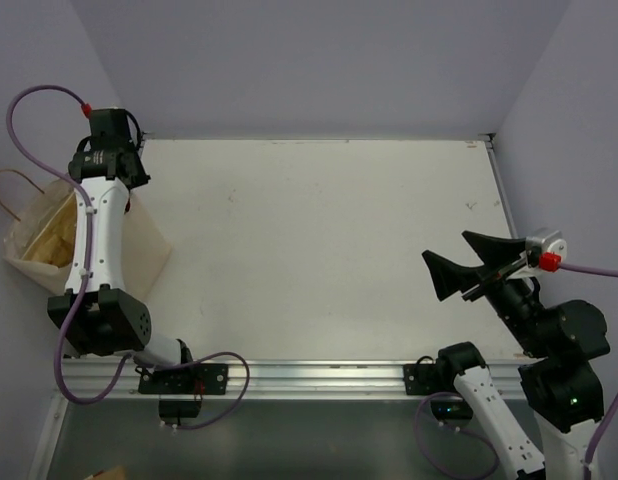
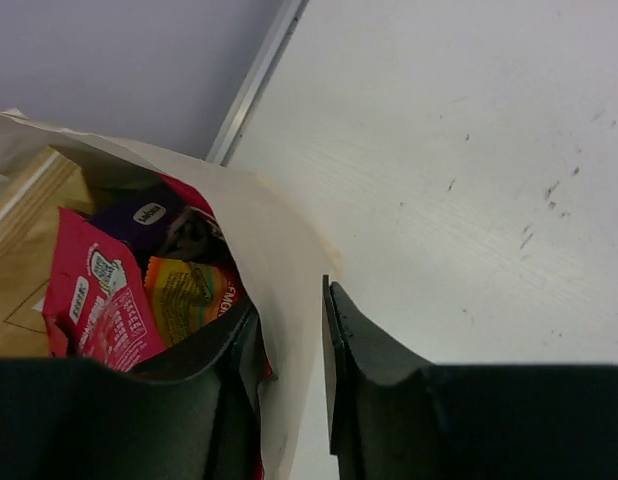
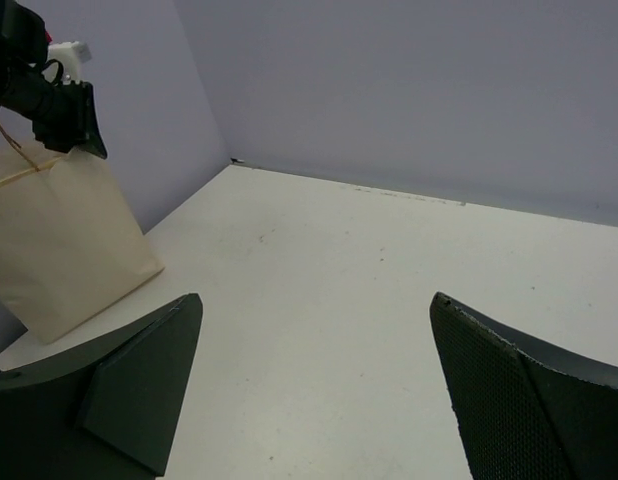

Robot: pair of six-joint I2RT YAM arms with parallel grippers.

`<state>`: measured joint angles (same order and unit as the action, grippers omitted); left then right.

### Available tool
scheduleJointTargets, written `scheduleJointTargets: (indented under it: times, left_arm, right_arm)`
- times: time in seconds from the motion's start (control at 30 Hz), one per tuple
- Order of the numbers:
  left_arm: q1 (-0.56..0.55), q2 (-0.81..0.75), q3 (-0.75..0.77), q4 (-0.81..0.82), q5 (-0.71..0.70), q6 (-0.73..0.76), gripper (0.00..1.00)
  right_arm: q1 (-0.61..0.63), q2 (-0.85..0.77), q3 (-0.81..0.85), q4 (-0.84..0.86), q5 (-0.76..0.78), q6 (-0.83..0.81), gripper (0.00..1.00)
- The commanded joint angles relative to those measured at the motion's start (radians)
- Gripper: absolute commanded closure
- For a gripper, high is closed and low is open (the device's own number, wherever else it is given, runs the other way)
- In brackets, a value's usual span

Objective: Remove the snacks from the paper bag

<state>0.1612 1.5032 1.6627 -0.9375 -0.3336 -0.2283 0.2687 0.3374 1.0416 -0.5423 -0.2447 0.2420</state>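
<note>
Several snacks lie in the bag (left edge, top view). The left gripper straddles its wall, grip unclear. The right gripper gapes, lower right.

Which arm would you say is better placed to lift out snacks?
Left: the left gripper straddles the paper bag rim, one finger inside by the snacks; the right gripper hangs open, far away.

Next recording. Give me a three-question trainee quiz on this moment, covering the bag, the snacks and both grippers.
1. True or false: the right gripper holds a snack packet.
2. The left gripper is placed: A) wholly inside the paper bag; B) astride the bag's wall; C) over bare table.
3. Fill in: the red-pink packet lies ____ the paper bag.
Key: 1 false; 2 B; 3 inside.
</note>
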Motion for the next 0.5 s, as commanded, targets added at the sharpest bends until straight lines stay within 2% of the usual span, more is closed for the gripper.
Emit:
scheduleJointTargets:
  times: [0.0,0.07,0.1,0.13,0.17,0.27,0.33,0.47]
  left_arm:
    - [0.0,-0.024,-0.036,0.037,0.125,-0.009,0.69]
    - [0.0,-0.037,-0.07,0.042,0.134,-0.009,0.84]
    - [0.0,-0.04,-0.078,0.042,0.142,-0.009,0.84]
    - [0.001,-0.044,-0.086,0.043,0.169,-0.012,0.94]
    - [-0.002,-0.054,-0.092,0.048,0.191,-0.016,0.99]
    - [-0.04,-0.073,-0.104,0.049,0.287,-0.023,1.0]
    - [-0.08,-0.086,-0.092,0.036,0.301,-0.034,1.0]
    - [-0.25,-0.113,-0.052,0.009,0.306,-0.074,1.0]
  right_arm:
    - [0.012,-0.027,-0.015,0.042,0.045,-0.015,0.01]
    - [0.018,-0.04,-0.023,0.048,0.061,-0.021,0.01]
    - [0.018,-0.044,-0.026,0.05,0.065,-0.021,0.01]
    - [0.02,-0.047,-0.031,0.051,0.068,-0.023,0.01]
    - [0.021,-0.047,-0.032,0.053,0.068,-0.021,0.01]
    - [0.023,-0.054,-0.04,0.054,0.07,-0.026,0.01]
    - [0.023,-0.06,-0.041,0.054,0.077,-0.029,0.01]
    - [0.023,-0.069,-0.048,0.058,0.091,-0.033,0.01]
